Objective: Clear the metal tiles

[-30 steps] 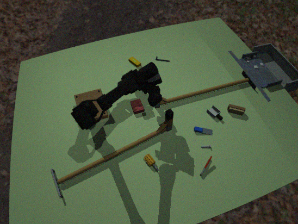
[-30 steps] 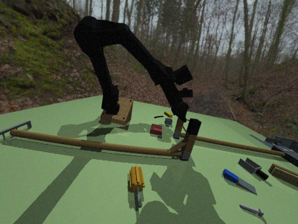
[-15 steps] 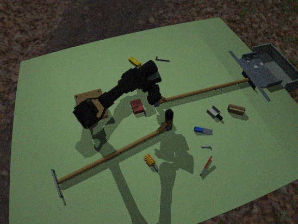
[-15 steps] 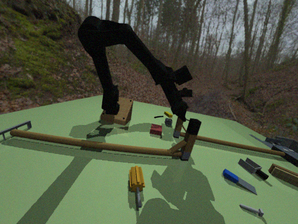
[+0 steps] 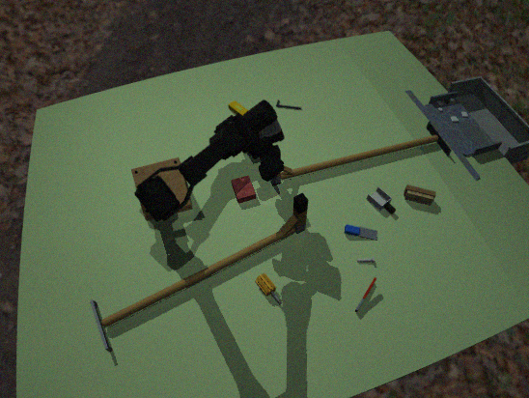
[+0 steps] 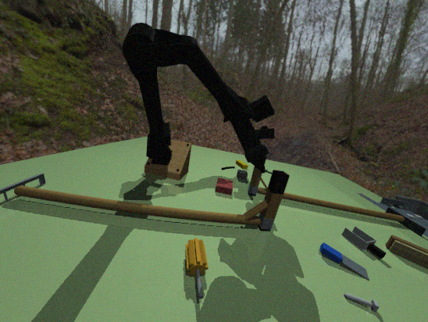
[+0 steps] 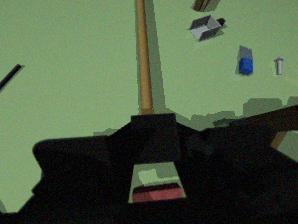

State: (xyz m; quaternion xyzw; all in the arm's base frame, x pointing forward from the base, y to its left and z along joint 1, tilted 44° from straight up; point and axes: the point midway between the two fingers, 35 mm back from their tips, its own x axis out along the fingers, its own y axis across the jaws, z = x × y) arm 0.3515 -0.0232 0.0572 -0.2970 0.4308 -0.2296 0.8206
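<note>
My gripper (image 5: 276, 181) (image 6: 258, 169) (image 7: 149, 122) is shut on the short upright grip post (image 6: 255, 182) of a scraper. This scraper's wooden pole (image 5: 362, 156) (image 6: 336, 205) (image 7: 144, 60) runs across the table to its grey blade (image 5: 470, 166) at the near end of the steel bench plate (image 5: 464, 135). Small pale metal tiles (image 5: 455, 118) lie on the plate. The grey catch box (image 5: 502, 113) stands just beyond it. A second scraper (image 5: 193, 279) (image 6: 117, 205) with a black-topped grip (image 5: 300, 204) (image 6: 278, 182) lies towards the front left, and its blade is at the table's left side.
A red block (image 5: 242, 188) (image 6: 224, 186) (image 7: 157, 192) lies beside the gripper. A yellow block (image 5: 237, 107) and a hex key (image 5: 289, 106) lie behind the arm. A yellow screwdriver (image 5: 266, 286), blue knife (image 5: 360, 232), grey scoop (image 5: 381, 199), wooden block (image 5: 420, 194), bolt (image 5: 365, 260) and red pencil (image 5: 366, 294) lie at the front right.
</note>
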